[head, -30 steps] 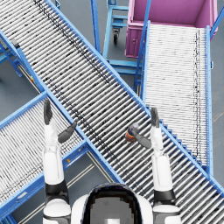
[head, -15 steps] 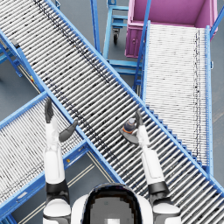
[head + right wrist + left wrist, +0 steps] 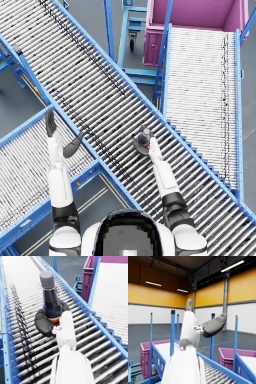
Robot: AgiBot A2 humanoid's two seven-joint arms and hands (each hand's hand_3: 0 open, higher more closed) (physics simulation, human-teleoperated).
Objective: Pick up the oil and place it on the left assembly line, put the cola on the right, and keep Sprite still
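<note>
Right hand (image 3: 46, 323) grips a glossy dark-brown, grey-capped bottle (image 3: 51, 303) upright above ribbed metal rollers (image 3: 22, 298); left hand (image 3: 193, 328) spreads wide, empty.

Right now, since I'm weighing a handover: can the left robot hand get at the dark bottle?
Probably not easily: the left robot hand is raised over the side conveyor, apart from the dark bottle, whose body the right robot hand grips.

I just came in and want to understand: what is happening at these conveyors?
A simulated humanoid stands at a roller conveyor. Its right hand grips a dark bottle with a grey cap, upright above the rollers. Its left hand holds nothing, fingers spread, near the left line. The bottle is not yet on a side line.
</note>
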